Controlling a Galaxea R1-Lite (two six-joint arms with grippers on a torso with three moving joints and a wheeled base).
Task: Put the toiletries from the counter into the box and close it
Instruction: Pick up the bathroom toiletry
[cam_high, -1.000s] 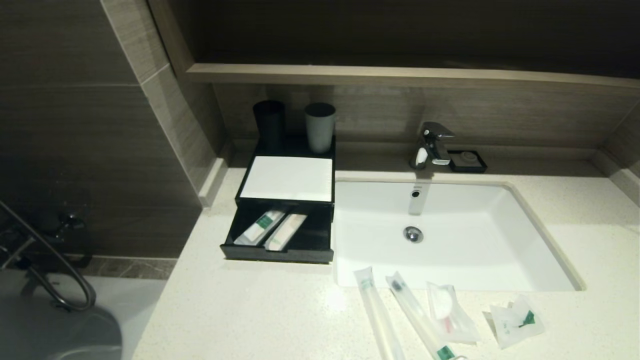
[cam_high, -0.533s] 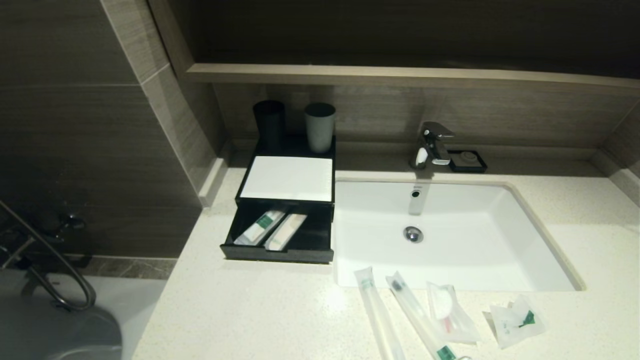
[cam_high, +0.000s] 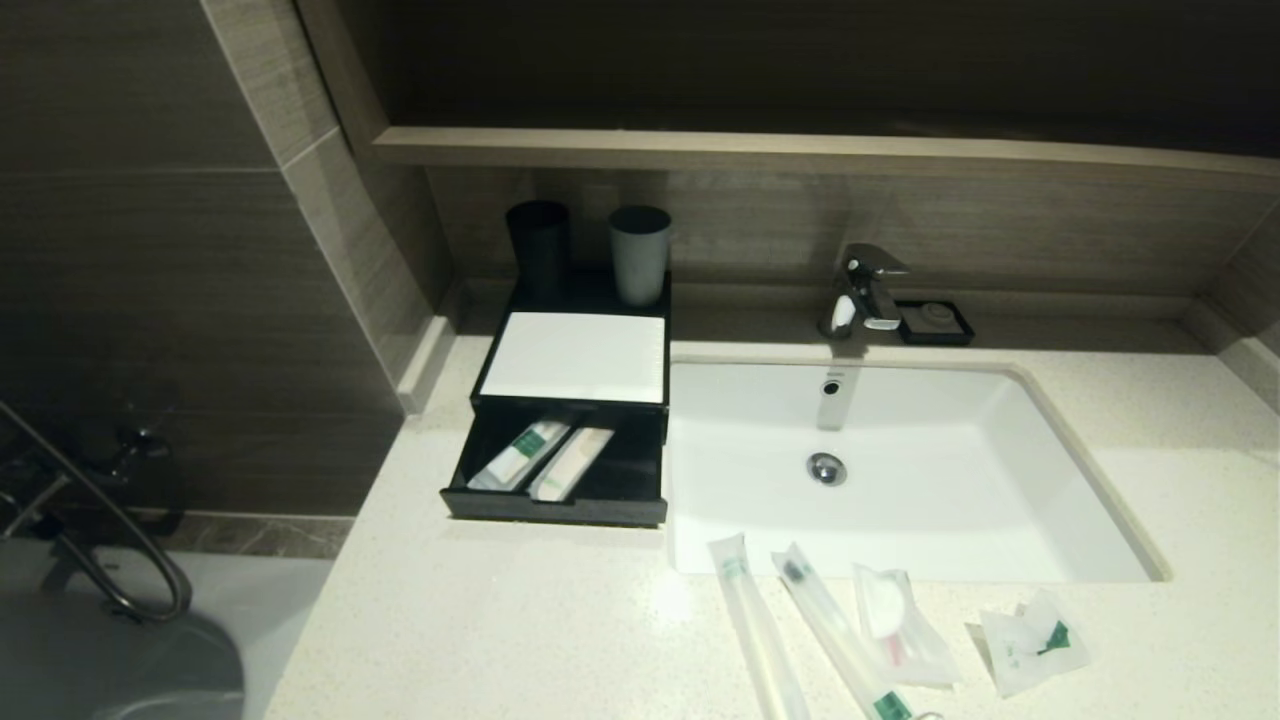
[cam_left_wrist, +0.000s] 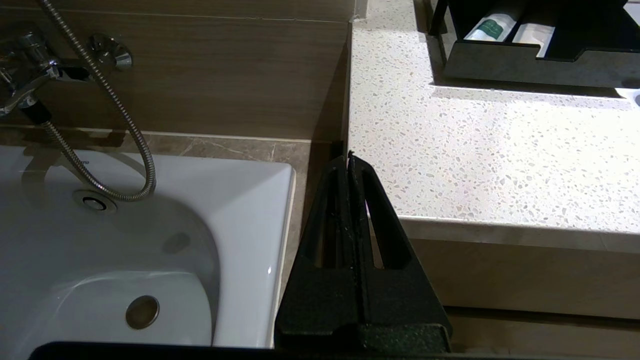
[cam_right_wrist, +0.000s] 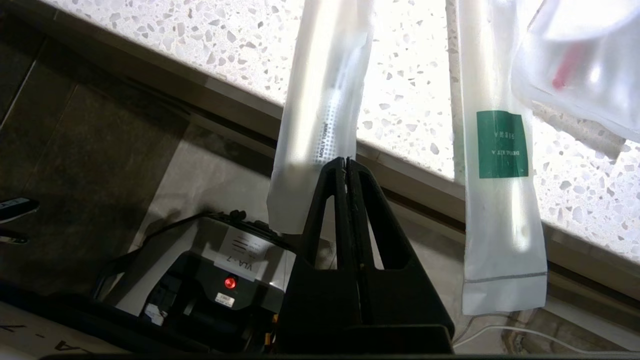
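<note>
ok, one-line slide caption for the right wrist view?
Right gripper, jaws shut, below the counter edge where two long packets overhang.

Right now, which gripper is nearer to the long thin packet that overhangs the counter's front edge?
Right. The right gripper, shut, sits just below the counter edge at that long packet's overhanging end. The left gripper, shut, hangs beside the counter's bathtub-side corner, far off.

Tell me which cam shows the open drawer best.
Head view: the whole drawer shows, open, two packets inside. Left wrist view catches only its front wall and the packet ends. Right wrist view misses it.
</note>
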